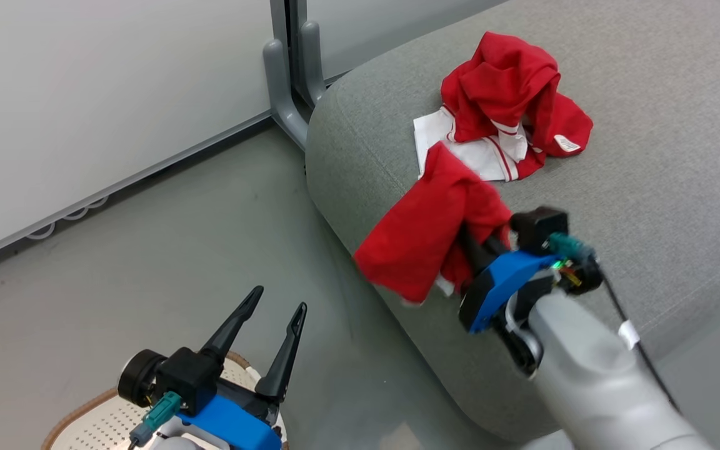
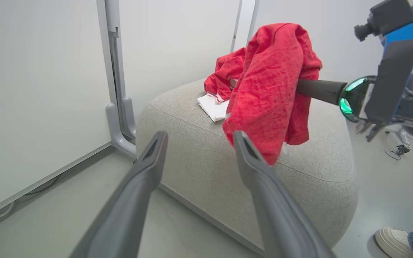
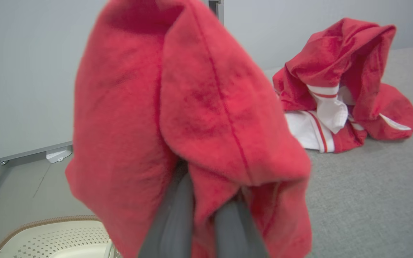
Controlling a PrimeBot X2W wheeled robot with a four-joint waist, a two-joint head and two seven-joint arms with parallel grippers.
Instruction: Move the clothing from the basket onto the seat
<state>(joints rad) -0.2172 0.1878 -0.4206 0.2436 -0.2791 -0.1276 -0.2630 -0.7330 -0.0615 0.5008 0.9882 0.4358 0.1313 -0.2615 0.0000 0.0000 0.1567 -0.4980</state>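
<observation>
cream perforated plastic basket (image 1: 79, 419) with a brown woven rim lies under the left jaws, spread wide and empty. the right jaws clamp a soft plain red garment (image 1: 422, 231) hanging at the rounded edge of the grey textured seat (image 1: 647, 156). beyond, a crumpled red-and-white striped heap (image 1: 510, 106) rests on it; the left wrist view adds a white shoe (image 2: 393, 242).

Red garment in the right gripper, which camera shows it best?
Left wrist view: the garment hangs whole and sharp over the seat edge. Head view blurs its lower edge; right wrist view crops it, too close.
</observation>
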